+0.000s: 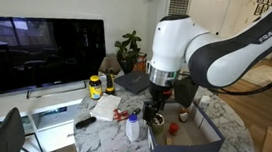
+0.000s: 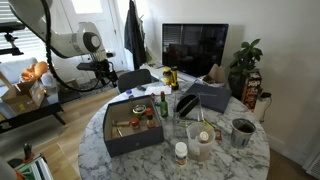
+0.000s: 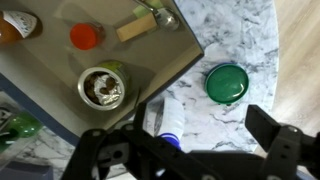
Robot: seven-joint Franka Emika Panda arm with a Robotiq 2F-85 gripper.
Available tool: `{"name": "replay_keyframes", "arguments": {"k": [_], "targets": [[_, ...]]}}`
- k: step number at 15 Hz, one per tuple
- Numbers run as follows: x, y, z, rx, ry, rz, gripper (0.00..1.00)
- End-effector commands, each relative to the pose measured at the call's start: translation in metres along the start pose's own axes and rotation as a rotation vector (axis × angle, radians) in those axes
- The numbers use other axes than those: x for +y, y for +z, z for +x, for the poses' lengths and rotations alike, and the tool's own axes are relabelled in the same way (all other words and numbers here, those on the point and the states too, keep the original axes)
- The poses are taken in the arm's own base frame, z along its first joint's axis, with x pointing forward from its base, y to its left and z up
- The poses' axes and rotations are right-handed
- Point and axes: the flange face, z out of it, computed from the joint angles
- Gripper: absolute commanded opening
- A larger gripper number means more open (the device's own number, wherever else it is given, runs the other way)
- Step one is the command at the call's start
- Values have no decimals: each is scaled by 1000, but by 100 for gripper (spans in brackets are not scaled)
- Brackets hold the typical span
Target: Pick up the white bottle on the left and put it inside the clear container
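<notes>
We log fingers (image 3: 275,140) spread wide, holding nothing, hanging above white bottle (image 3: 170,118). We see white bottle upright on marble bench (image 3: 240,35), near bench edge, just beside corner of grey tray (image 3: 60,75). In an exterior view, clear container (image 2: 200,143) stands across bench from bottle. Green lid (image 3: 227,82) lies nearby on bench.

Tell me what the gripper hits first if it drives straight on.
Probably the white bottle, seen inside the open gripper in the wrist view, just off the grey tray corner; depth unclear.
</notes>
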Motion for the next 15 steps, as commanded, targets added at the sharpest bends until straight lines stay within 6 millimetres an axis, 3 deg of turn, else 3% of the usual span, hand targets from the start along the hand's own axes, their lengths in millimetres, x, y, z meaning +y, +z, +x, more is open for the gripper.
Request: {"name": "replay_keyframes", "arguments": {"k": [1, 4, 6, 8, 15], "targets": [[-8, 7, 8, -19, -33, 17, 100], [-18, 20, 23, -44, -81, 41, 100], [-23, 33, 35, -18, 32, 70, 100], [-25, 34, 48, 58, 136, 82, 100], [-1, 56, 77, 237, 476, 18, 100]]}}
